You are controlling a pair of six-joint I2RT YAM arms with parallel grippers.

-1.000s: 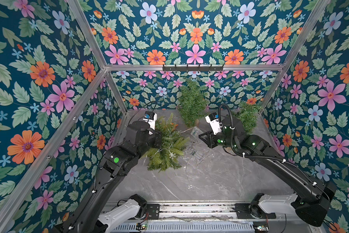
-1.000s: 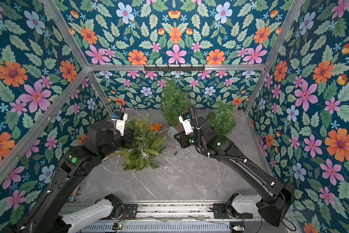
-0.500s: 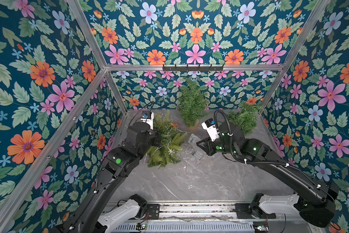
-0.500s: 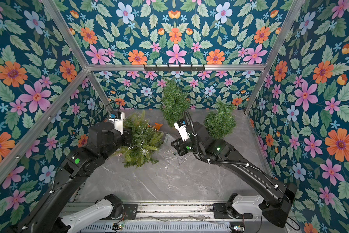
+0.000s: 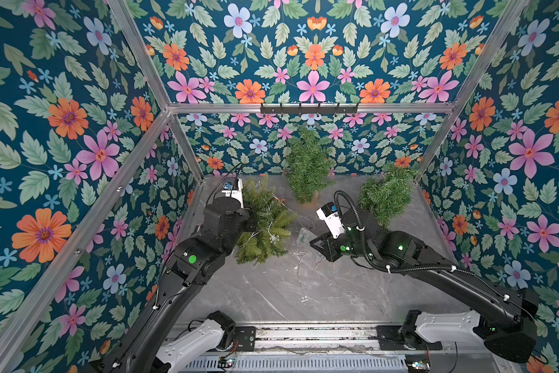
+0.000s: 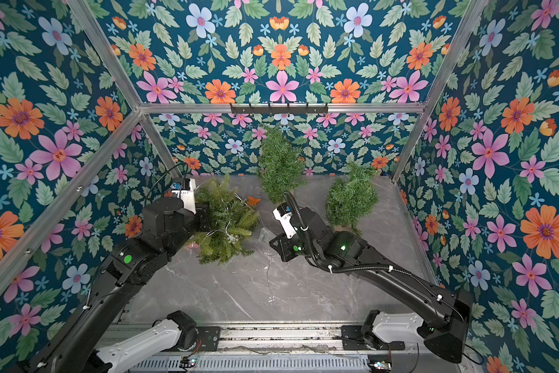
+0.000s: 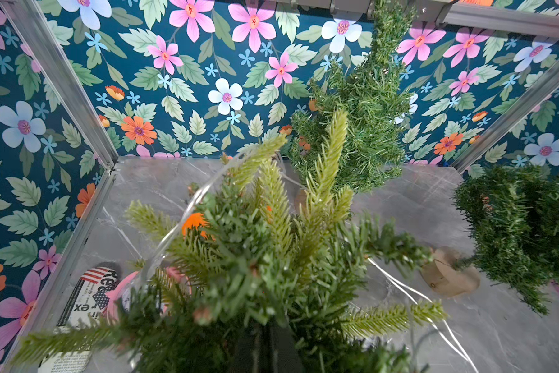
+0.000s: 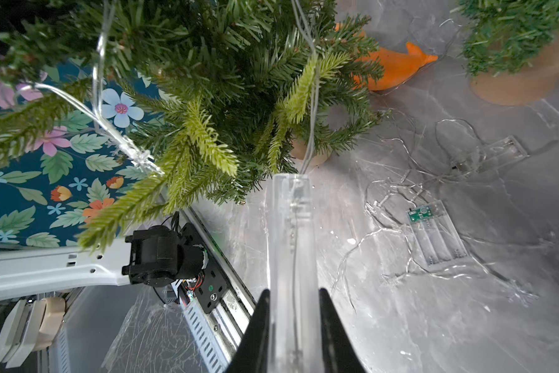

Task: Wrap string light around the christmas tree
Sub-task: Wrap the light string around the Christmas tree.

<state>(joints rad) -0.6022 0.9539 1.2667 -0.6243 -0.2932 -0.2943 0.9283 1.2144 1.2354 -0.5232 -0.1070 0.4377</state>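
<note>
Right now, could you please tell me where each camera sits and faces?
Top views: high above the front rail, looking down on the grey table; left arm and right arm show whole.
Left wrist: on the left arm, looking past the left pincer through the christmas tree to the back wall; only pincer tips show.
Right wrist: on the right arm, looking past the right pincer, shut on a clear battery box, toward the tree; left arm's base shows.
Shared: both wrist views catch the tree and orange toy.
</note>
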